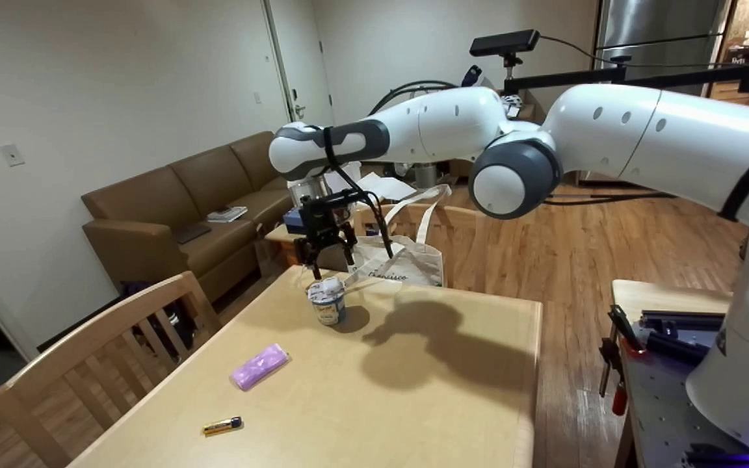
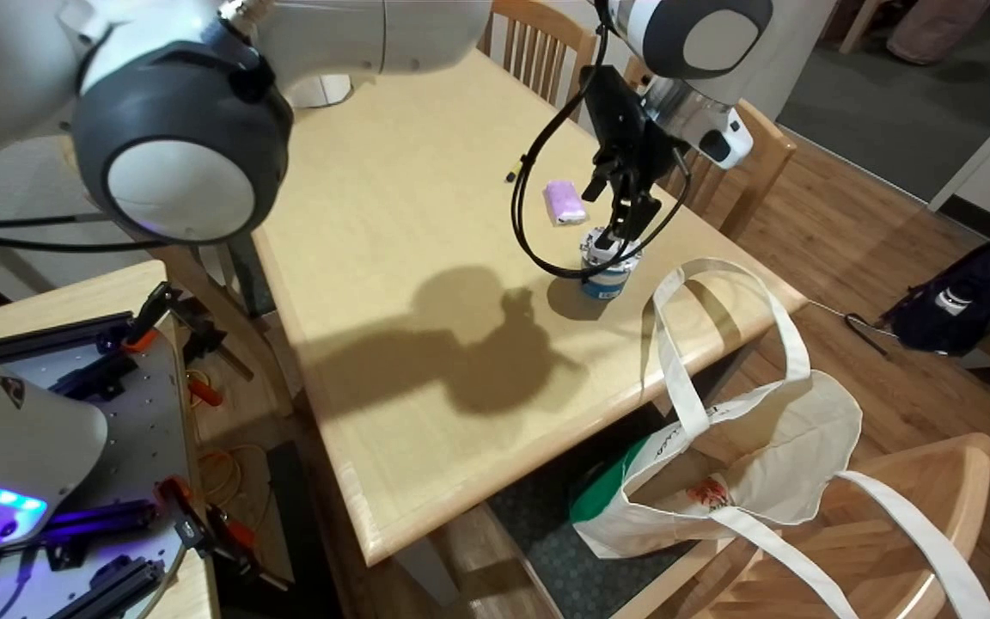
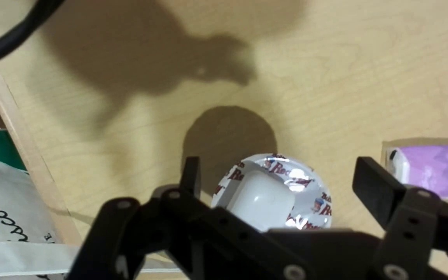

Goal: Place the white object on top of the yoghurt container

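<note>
I'm counting one claw (image 3: 280,186), one yoghurt cup (image 1: 330,311), one white piece (image 3: 261,200), one purple packet (image 1: 259,366) and one battery (image 1: 222,426). The cup is standing upright on the surface (image 1: 452,416), near its edge, and the white piece is lying on top of the shiny printed lid (image 3: 311,182). The claw is hanging over it — its two fingers (image 3: 377,190) are standing wide apart, and the white piece is lying free of both. The packet is lying near the cup, the battery farther off. One cloth bag (image 2: 791,456) is sitting just beyond the surface's edge. One brown sofa (image 1: 183,201) is standing along the wall, and at least three wooden chairs (image 2: 946,516) are showing in an exterior view, where the battery is making only a small yellow-and-dark speck.

In the wrist view the claw's own body is hiding part of the lid and the white piece's lower edge, the packet is running out past the right side, and a black cable (image 3: 16,37) is cutting across the top left corner. In both exterior views the white piece is blending into the lid's glare — I'm not managing to pick out its outline, nor am I able to judge how near the fingertips are hanging to the lid.
</note>
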Controlling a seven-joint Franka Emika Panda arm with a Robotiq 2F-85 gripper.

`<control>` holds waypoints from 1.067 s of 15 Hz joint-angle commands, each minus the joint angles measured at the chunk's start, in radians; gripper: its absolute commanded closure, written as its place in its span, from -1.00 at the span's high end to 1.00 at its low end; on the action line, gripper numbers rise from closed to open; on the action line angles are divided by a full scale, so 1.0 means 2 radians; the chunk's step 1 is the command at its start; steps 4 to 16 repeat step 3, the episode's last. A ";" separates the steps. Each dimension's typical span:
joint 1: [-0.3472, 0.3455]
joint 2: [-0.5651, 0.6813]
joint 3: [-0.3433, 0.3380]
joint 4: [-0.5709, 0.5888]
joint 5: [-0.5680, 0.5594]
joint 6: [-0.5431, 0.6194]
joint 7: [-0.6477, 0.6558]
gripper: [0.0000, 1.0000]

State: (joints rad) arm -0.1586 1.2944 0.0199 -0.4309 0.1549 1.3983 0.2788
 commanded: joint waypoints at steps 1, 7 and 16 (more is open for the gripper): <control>0.003 0.024 0.002 0.041 -0.004 -0.021 -0.008 1.00; 0.006 0.025 0.002 0.040 -0.005 -0.023 -0.017 1.00; 0.006 0.025 0.002 0.040 -0.005 -0.023 -0.017 1.00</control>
